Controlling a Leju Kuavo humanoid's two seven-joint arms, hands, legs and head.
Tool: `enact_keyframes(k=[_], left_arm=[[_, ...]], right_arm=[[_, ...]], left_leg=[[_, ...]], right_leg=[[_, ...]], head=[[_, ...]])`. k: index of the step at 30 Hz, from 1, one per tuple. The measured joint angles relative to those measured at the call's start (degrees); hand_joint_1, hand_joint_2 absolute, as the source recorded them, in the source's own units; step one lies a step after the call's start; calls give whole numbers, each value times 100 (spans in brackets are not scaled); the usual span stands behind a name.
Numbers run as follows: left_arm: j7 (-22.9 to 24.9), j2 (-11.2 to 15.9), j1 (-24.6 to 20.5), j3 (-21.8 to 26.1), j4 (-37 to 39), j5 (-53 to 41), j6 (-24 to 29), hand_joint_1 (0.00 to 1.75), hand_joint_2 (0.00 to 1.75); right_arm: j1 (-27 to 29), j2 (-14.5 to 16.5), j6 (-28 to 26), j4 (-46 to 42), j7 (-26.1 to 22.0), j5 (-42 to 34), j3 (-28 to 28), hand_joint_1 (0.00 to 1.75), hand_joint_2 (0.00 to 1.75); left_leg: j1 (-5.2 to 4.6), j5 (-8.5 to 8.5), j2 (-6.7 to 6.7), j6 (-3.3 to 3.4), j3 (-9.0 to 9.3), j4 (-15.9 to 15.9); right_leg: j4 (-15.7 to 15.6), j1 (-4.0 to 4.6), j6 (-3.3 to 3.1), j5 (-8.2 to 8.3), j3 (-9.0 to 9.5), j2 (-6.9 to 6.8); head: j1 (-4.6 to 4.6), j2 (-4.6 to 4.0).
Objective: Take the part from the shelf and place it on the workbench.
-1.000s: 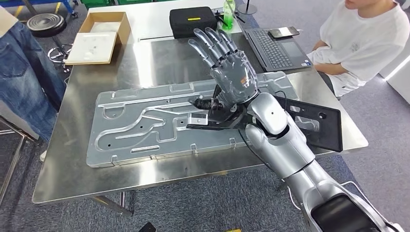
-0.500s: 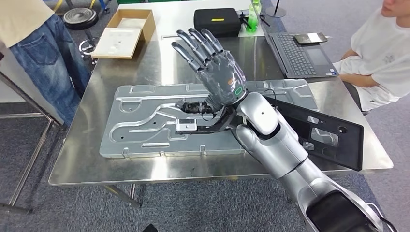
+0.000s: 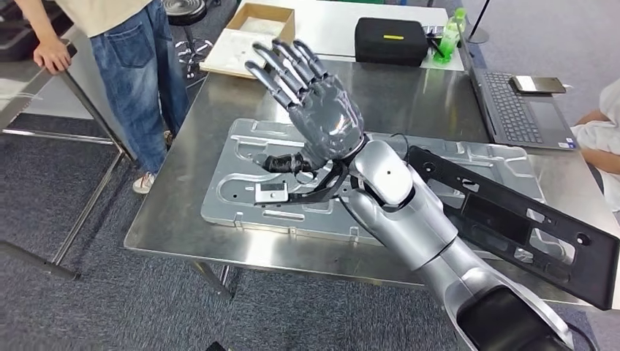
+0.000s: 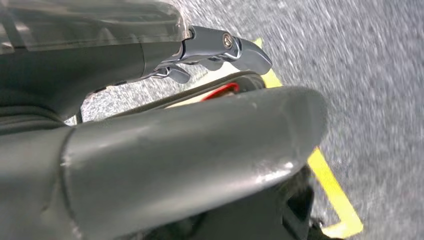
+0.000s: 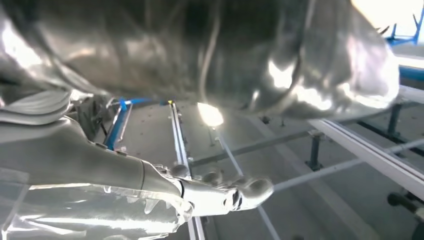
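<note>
The steel workbench (image 3: 219,241) carried a large grey aluminium panel (image 3: 241,183), and across that panel's far-right end lay the long black part (image 3: 512,227), its outer end reaching the bench's front edge. The part seemed already delivered, so the step in hand looked like withdrawal: the right hand (image 3: 314,102) hovered raised above the panel with fingers (image 3: 281,62) spread, grasping nothing, and would do best to lift straight off without brushing the part. Open room lay over the bare steel beyond the panel; a laptop (image 3: 519,110) and a standing person (image 3: 131,44) bounded the sides. The left hand (image 4: 220,47) hung above the floor, its fingers open.
</note>
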Motion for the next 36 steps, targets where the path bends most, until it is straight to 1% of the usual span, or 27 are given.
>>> enact_keyframes(k=[2,3,4,5,7,8,9,10,11,12,14,16,17,18,19,20,21,23,24,27,29,31,32,33,34,35,36], left_arm=[[32,10,-16,15,0,21,9,0,0],[47,13,-14,24,0,28,12,0,0],[62,16,-3,32,0,31,14,0,0],[75,22,11,37,0,24,15,0,0],[87,38,40,40,0,4,14,0,0],[88,50,51,42,0,-2,13,0,0],[89,68,64,45,0,0,12,0,0],[89,97,82,51,0,4,11,0,0],[91,138,105,61,0,12,11,0,0],[93,178,132,71,0,23,11,0,0],[98,252,160,87,0,38,11,0,0],[101,303,156,98,0,41,10,0,0],[101,320,153,105,0,41,8,0,0],[101,334,157,113,0,41,6,0,0],[101,344,166,119,0,41,4,0,0],[101,354,175,122,0,42,2,0,0],[101,363,180,124,0,43,-2,0,0],[101,377,168,127,0,49,-14,0,0],[101,384,158,130,0,51,-21,0,0],[93,414,142,135,0,54,-41,0,0],[64,421,124,137,0,61,-76,0,0],[37,419,79,137,0,77,-125,0,0],[33,414,58,137,0,88,-148,0,0],[36,405,45,138,0,100,-163,0,0],[43,396,40,141,0,112,-173,0,0],[53,386,42,147,0,127,-180,0,0],[66,378,45,155,0,140,-182,0,0]], right_arm=[[28,-36,-26,-6,2,-33,-47,0,0],[64,-53,-46,-20,-3,-54,-68,0,0],[106,-63,-69,-44,-12,-72,-88,0,0],[147,-69,-97,-84,-26,-85,-107,0,0],[206,-75,-146,-169,-55,-89,-144,0,0],[231,-78,-169,-205,-63,-86,-162,0,0],[261,-84,-192,-231,-68,-83,-180,0,0],[296,-88,-215,-252,-71,-80,-196,0,0],[332,-88,-237,-276,-77,-77,-206,0,0],[366,-88,-258,-296,-84,-72,-213,0,0],[415,-83,-290,-327,-96,-52,-226,0,0],[461,-83,-308,-337,-99,-30,-248,0,0],[488,-83,-311,-337,-99,-23,-257,0,0],[517,-83,-313,-337,-99,-19,-265,0,0],[541,-83,-314,-337,-99,-17,-268,0,0],[555,-83,-315,-338,-99,-16,-271,0,0],[562,-83,-319,-341,-101,-15,-277,0,0],[562,-84,-331,-355,-106,-14,-305,0,0],[561,-85,-342,-362,-108,-13,-323,0,0],[557,-87,-363,-370,-113,-11,-359,0,0],[545,-87,-362,-378,-116,-9,-383,0,0],[533,-92,-351,-379,-125,-1,-420,0,0],[530,-103,-338,-373,-134,5,-436,0,0],[530,-116,-316,-364,-144,9,-443,0,0],[529,-129,-293,-357,-152,11,-444,0,0],[522,-138,-272,-351,-157,12,-445,0,0],[509,-141,-255,-348,-160,12,-445,0,0]], left_leg=[[-13,-3,-128,35,1,7],[-21,-5,-206,39,3,14],[-28,-9,-284,40,6,25],[-33,-15,-359,38,9,38],[-42,-38,-489,17,-6,79],[-38,-46,-548,-5,-26,96],[-26,-51,-605,-35,-48,109],[-10,-48,-666,-73,-67,109],[5,-42,-721,-110,-77,95],[7,-58,-700,-142,-85,109],[-3,-232,-465,-205,-200,372],[20,-560,-192,-267,-516,1027],[41,-687,-139,-296,-694,1367],[64,-726,-108,-322,-808,1573],[88,-660,-84,-346,-818,1575],[110,-498,-41,-367,-705,1346],[126,-292,60,-382,-499,950],[97,-52,276,-354,-135,270],[75,-27,331,-316,-57,114],[44,-38,193,-179,-32,57],[53,-19,91,-95,18,3],[51,-11,-17,-37,36,-17],[43,-12,-81,-20,34,-12],[34,-15,-154,-11,34,-3],[26,-20,-229,-8,34,9],[21,-27,-305,-8,35,25],[19,-37,-379,-14,37,43]], right_leg=[[713,5,-13,-266,-384,140],[883,7,-23,-262,-499,165],[847,7,-40,-149,-516,182],[590,7,-63,60,-425,219],[-161,-4,-114,456,-119,453],[-430,-7,-127,556,-5,563],[-573,0,-136,582,54,635],[-615,10,-143,565,76,633],[-637,13,-157,573,94,570],[-678,11,-180,582,124,510],[-761,-9,-232,604,193,367],[-786,3,-266,593,229,208],[-785,8,-272,581,233,125],[-782,8,-272,568,237,45],[-778,6,-264,554,242,-30],[-770,3,-250,537,251,-97],[-758,3,-229,515,265,-158],[-732,28,-173,466,288,-260],[-726,43,-143,447,301,-302],[-738,37,-44,402,359,-408],[-522,6,7,233,299,-253],[133,-8,15,-99,-10,17],[514,-5,11,-241,-214,95],[781,-1,5,-292,-372,136],[864,0,-6,-236,-447,160],[721,2,-24,-72,-413,180],[399,1,-46,158,-291,217]], head=[[0,0],[0,0],[0,0],[0,0],[-1,0],[0,0],[0,0],[1,0],[0,0],[-1,0],[-15,0],[-27,0],[-27,0],[-28,0],[-28,0],[-28,0],[-28,0],[-25,0],[-25,0],[-24,0],[-22,0],[-21,0],[-21,0],[-21,0],[-21,0],[-21,0],[-21,0]])
